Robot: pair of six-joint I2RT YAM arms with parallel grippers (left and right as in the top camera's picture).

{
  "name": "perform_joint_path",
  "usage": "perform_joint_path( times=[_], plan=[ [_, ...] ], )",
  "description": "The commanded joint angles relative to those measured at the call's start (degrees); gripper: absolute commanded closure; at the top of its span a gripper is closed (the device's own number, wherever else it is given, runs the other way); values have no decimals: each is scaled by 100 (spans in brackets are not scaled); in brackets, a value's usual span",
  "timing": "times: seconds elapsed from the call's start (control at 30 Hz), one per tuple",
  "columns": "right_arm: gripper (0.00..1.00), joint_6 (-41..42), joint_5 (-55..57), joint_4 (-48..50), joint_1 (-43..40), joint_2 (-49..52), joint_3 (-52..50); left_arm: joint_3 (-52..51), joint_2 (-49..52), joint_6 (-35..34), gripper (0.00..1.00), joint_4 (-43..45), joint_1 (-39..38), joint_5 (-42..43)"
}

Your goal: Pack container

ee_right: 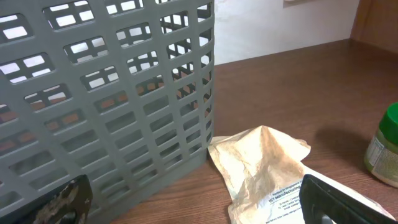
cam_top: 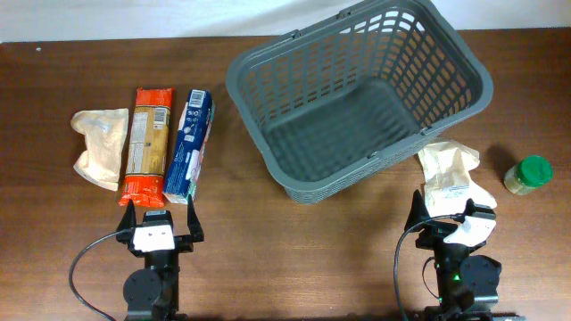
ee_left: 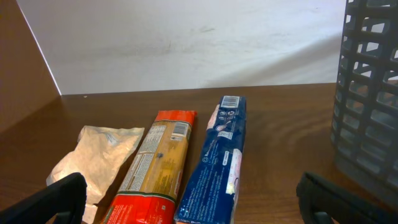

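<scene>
Black left pincer [cam_top: 161,214] and right pincer [cam_top: 452,210] both gape wide, gripping nothing.

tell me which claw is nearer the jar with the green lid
Right. The right claw sits close to the jar, on the same side of the basket; the left claw is far off on the basket's other side.

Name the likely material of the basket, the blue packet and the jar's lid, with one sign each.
Basket: probably moulded plastic, matt grey, one-piece slotted walls. Blue packet: likely glossy plastic film, printed, light sheen. Jar's lid: seemingly plastic, solid green, though small.
</scene>
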Motion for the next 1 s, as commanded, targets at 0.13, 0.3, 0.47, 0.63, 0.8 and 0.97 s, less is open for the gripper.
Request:
perform_joint_path(
  times=[0.13,0.3,0.47,0.63,0.8,0.97],
  plan=[
    [1,46,74,-20,-42,-59,-39,-42,-55,92,1,13,4,4],
    [1,46,74,-20,-42,-59,-39,-42,-55,92,1,13,4,2],
    [1,46,74,-20,-42,-59,-39,-42,-55,92,1,13,4,4],
    [1,46,74,-20,-42,-59,-39,-42,-55,92,1,13,4,4],
    [1,46,74,-20,-42,-59,-39,-42,-55,94,1,57,4,2],
    [1,50,-39,85,-39,-59,-39,-35,-55,4,1,44,4,748]
  ],
)
